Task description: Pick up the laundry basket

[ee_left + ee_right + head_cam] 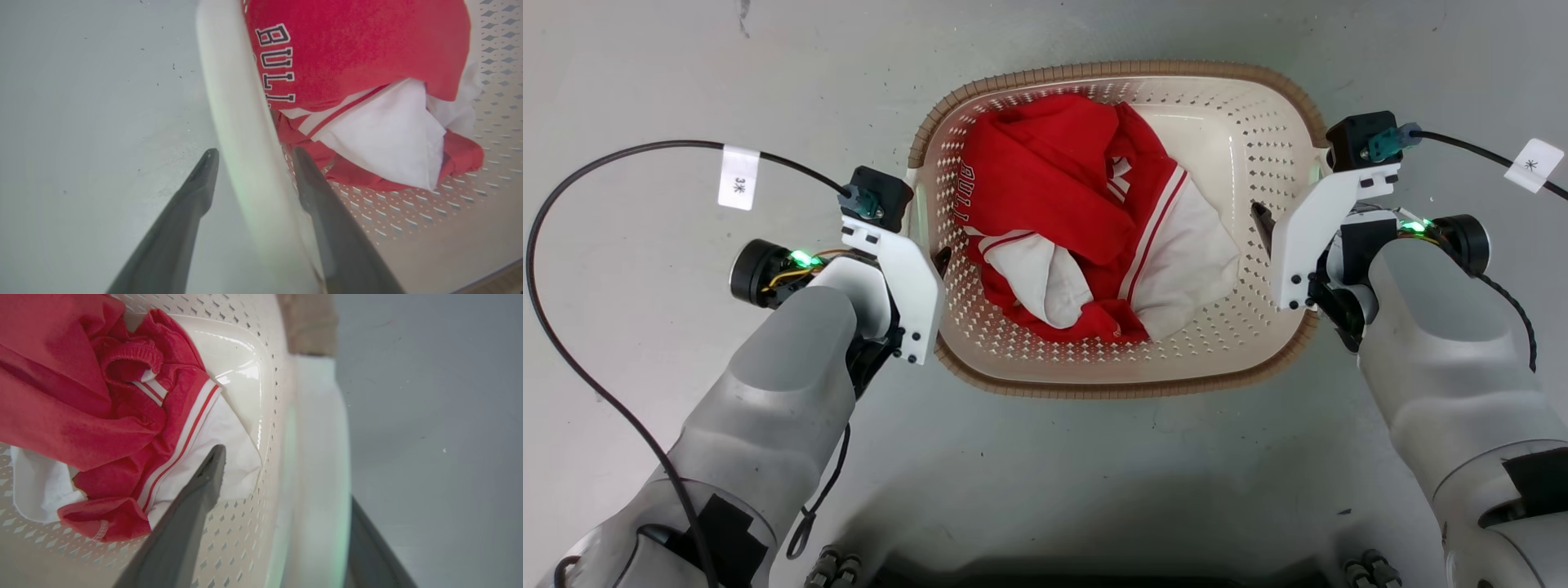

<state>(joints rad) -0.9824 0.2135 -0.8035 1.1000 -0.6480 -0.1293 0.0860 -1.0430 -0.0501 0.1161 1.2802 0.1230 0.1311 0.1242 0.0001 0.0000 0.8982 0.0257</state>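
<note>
1. Currently the left tool [253,153] sits at the 9 o'clock end of the laundry basket [1119,390]. Its fingers are spread and straddle the white left handle [241,122], one outside, one inside by the wall. Not clamped yet.
2. Basket rests on the grey floor [645,82], dead ahead at 12, long axis 9-to-3, btwn both arms; neither arm nearer. Red-and-white garment [1062,188] heaped mid-basket, clear of both handles.
3. The right tool [286,473] is at the 3 o'clock end, likewise spread across the right handle [318,457], inner finger near the cloth.
4. Next, prob.: squeeze both, lift level. Floor open all round; an uneven pull would tilt the load.
</note>
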